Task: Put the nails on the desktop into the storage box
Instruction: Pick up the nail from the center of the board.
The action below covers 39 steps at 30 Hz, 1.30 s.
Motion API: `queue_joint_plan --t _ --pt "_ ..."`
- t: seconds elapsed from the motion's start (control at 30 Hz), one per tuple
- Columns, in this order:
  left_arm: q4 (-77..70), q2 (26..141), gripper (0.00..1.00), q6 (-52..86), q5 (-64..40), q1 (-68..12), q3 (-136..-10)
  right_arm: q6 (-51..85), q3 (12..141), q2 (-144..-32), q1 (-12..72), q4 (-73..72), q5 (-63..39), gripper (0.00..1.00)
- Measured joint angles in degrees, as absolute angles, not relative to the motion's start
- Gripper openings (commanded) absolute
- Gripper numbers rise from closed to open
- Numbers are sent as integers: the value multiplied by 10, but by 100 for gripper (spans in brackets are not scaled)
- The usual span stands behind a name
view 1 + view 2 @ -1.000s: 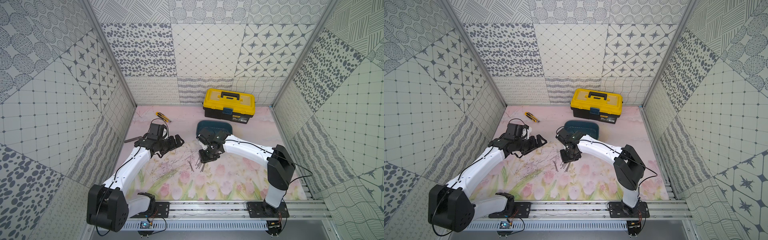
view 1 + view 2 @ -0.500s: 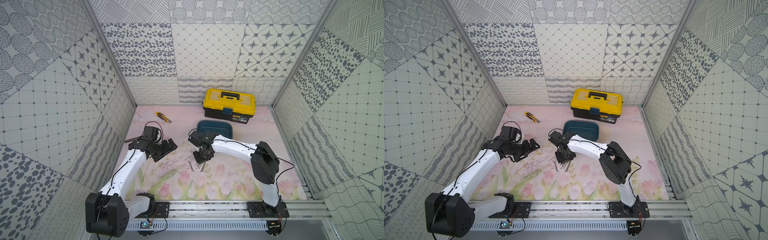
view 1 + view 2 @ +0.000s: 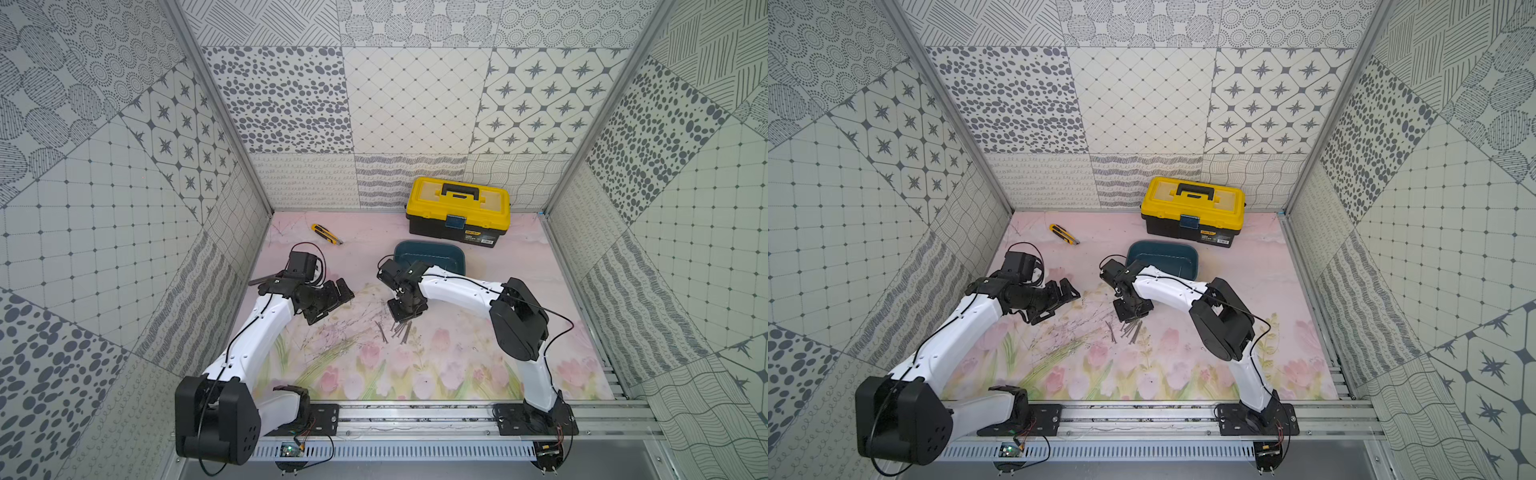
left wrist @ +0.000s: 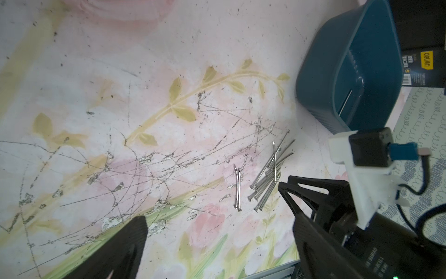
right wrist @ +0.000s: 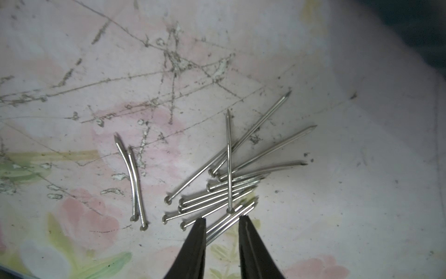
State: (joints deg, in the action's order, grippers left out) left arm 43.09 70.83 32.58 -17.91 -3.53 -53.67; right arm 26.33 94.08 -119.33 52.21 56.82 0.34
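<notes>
Right jaws have narrowed around the nails [image 5: 229, 183].

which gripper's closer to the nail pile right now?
Right. The right gripper is at the nails, fingertips straddling a few at the pile's edge. The left gripper hangs open off to one side, apart from them.

The nails [image 5: 229, 193], thin, silvery-grey and flat-headed, lay in a loose, overlapping heap on the scuffed, tulip-printed tabletop [image 3: 457, 361], near the storage box [image 3: 428, 253] but apart from it. A bent pair [image 5: 136, 183] lay side by side just beside the heap. The box, a shallow teal tub with rounded corners, stood upright and lidless.
</notes>
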Motion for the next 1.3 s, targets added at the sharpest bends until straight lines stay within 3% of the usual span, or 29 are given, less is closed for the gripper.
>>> queue_joint_plan --t 1.3 --pt "431 729 100 298 -194 -14 -536 263 972 -1247 520 576 1 22"
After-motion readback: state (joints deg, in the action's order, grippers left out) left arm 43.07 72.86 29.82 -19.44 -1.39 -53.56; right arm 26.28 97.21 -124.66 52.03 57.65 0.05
